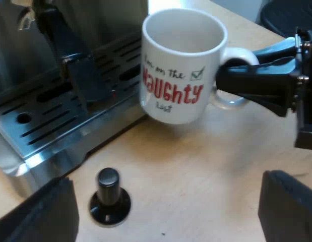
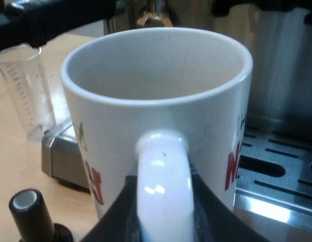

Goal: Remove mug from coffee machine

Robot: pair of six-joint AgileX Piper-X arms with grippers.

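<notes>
- Right gripper is clamped on the handle of the mug. One black finger presses each side of the white loop, and the jaws are drawn in close around it.
- Left gripper stands spread wide and grasps nothing. Its two fingers are well apart, with bare wooden table between them.
- From the left wrist, the tamper with the black knob stands upright on the table near one of the left fingers. It sits between that gripper and the mug and touches neither.
- The mug is upright, with its long axis vertical and its open mouth facing up. The inside looks empty and white.
- Its handle points away from the espresso machine and straight into the right gripper, so the cup body lies just past the right fingertips.
- The red "NAUGHTY" lettering on its side faces the left wrist camera.
- The mug is off the slotted metal drip tray, just beside the tray's front edge and over the wood. I cannot tell whether its base touches the table.
- Past the mug from the right wrist, the measuring glass stands by the machine's corner, apart from the mug.
</notes>
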